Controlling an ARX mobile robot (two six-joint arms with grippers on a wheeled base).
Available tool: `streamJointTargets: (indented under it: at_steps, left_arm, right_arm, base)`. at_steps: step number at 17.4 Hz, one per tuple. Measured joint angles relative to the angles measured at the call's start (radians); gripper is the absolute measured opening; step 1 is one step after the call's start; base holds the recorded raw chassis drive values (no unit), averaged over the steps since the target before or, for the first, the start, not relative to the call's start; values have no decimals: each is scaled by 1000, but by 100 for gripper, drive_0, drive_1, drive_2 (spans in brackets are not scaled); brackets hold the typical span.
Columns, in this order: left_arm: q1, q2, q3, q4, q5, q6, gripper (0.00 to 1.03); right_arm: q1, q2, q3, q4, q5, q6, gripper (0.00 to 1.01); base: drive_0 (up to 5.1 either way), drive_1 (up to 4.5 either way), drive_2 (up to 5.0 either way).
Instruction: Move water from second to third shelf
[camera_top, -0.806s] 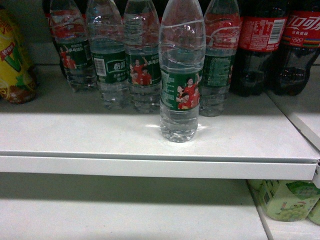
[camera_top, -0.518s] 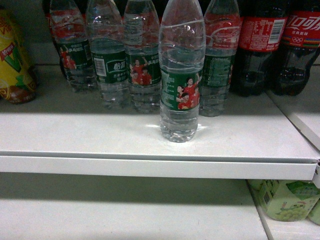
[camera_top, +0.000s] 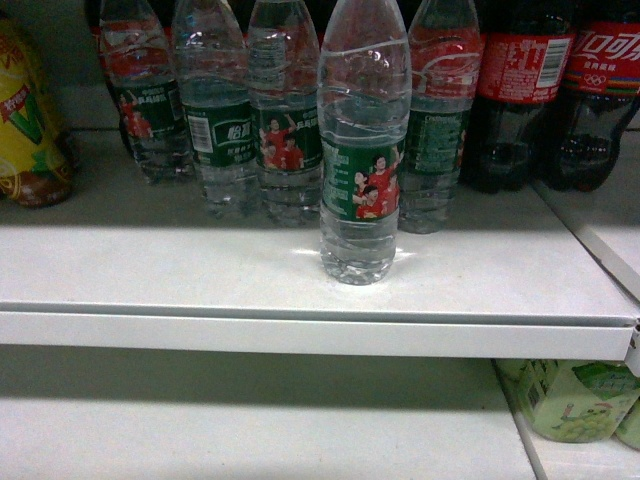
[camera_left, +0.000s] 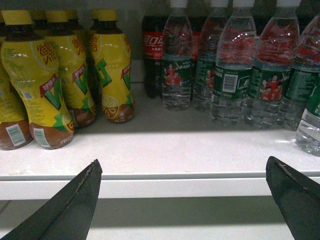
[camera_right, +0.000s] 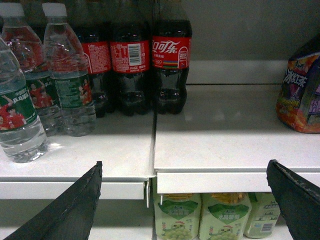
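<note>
One water bottle (camera_top: 362, 150), clear and ribbed with a green label and red-shirted figures, stands alone at the front of the white shelf (camera_top: 200, 330). It is ahead of a row of like water bottles (camera_top: 285, 120). It also shows at the right edge of the left wrist view (camera_left: 310, 120) and at the left of the right wrist view (camera_right: 17, 117). My left gripper (camera_left: 183, 162) is open, level with the shelf's front edge and left of that bottle. My right gripper (camera_right: 185, 163) is open too, to its right. Neither touches anything, and neither appears in the head view.
Dark cola bottles (camera_top: 520, 90) stand right of the water, and yellow-labelled drink bottles (camera_left: 45, 85) stand at the left. A purple iced tea bottle sits on the neighbouring shelf section. Green drink cartons (camera_right: 220, 217) stand on the lower shelf (camera_top: 250, 430) at the right.
</note>
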Motion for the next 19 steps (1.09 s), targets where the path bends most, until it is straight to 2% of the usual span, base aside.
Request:
streamJointTargets:
  at_steps: [19]
  left_arm:
    - [0, 0, 0, 0, 0, 0, 98]
  right_arm:
    - [0, 0, 0, 0, 0, 0, 98]
  base:
    - [0, 0, 0]
